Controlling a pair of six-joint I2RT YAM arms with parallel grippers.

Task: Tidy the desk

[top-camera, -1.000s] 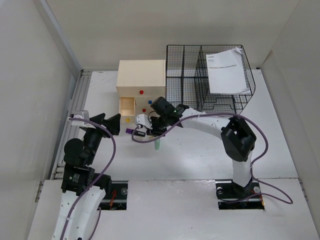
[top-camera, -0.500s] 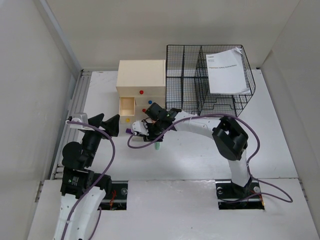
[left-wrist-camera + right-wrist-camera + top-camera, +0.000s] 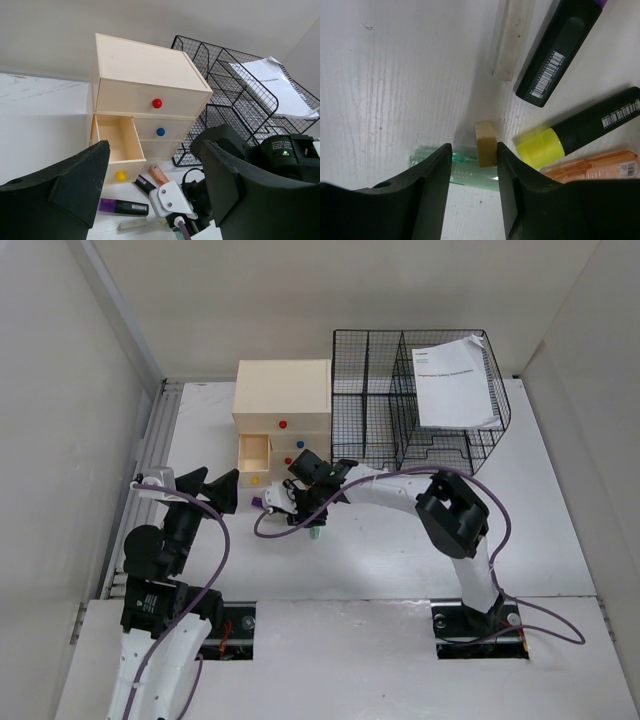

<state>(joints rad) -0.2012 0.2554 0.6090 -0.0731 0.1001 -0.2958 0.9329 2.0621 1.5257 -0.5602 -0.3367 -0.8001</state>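
On the left of the desk, whose white top spreads beneath everything from the ribbed rail to the right wall, the left gripper hovers with its jaws wide apart and nothing between them, aimed at the cream drawer box. The box's bottom drawer stands pulled out and looks empty. Just in front of it lies a small clutter: a purple highlighter, a pale stick, a yellow highlighter and an orange pen. The right gripper is low over this group, its jaws parted about halfway, straddling a tan block that sits against a clear green tube lying on the surface; it appears to clasp neither. Further right stands the wire rack with a printed sheet.

The step in hand seems to be picking a loose item for the open drawer. The next move likely calls for settling squarely on one piece, closing, then lifting clear of its neighbours.
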